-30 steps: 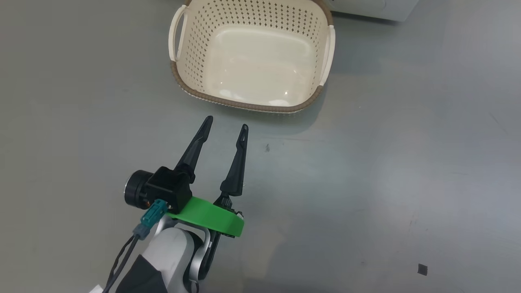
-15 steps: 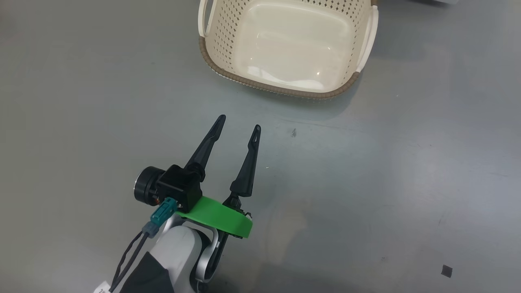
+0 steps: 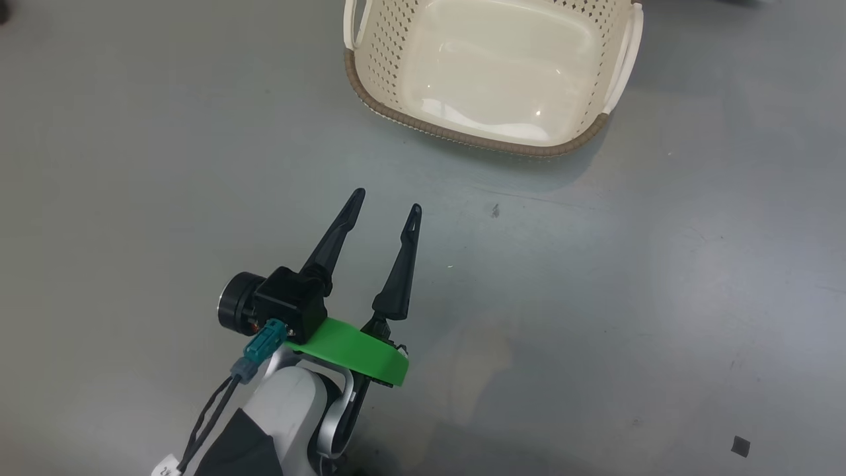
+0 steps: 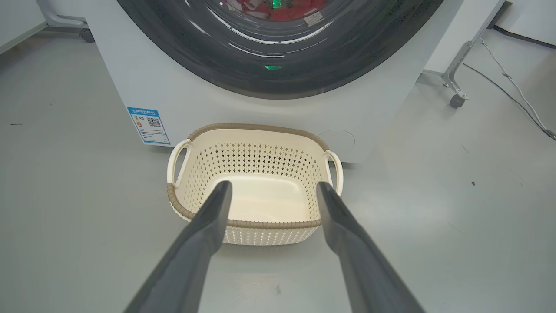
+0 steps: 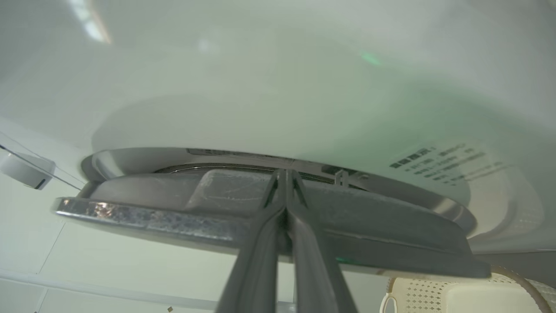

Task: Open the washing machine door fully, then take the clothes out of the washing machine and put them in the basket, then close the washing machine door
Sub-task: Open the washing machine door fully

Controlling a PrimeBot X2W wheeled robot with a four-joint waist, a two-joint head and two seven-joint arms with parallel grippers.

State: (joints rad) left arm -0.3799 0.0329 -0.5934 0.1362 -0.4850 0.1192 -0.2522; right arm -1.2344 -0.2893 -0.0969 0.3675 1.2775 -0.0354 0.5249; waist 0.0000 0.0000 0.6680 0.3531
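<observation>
The cream basket (image 3: 462, 137) stands on the grey floor with nothing in it. My left gripper (image 3: 386, 201) hangs open a little short of its near rim, fingers pointing at it. In the left wrist view my left gripper (image 4: 273, 185) frames the basket (image 4: 260, 127), which sits right in front of the white washing machine (image 4: 130, 74). The washing machine door (image 4: 278, 82) shows its black rim, and red clothes (image 4: 282, 11) show through the glass. My right gripper (image 5: 284, 171) is shut, its tips tucked in behind the edge of the washing machine door (image 5: 382, 234), against the machine front (image 5: 260, 87).
A blue sticker (image 4: 149, 125) marks the machine's lower left front. A wheeled frame leg (image 4: 456, 101) and a cable (image 4: 512, 95) lie on the floor to the machine's right. The basket's corner (image 5: 417, 295) shows below the door in the right wrist view.
The head camera has shifted, so the basket sits higher and further right in the picture. My left gripper keeps the same open pose.
</observation>
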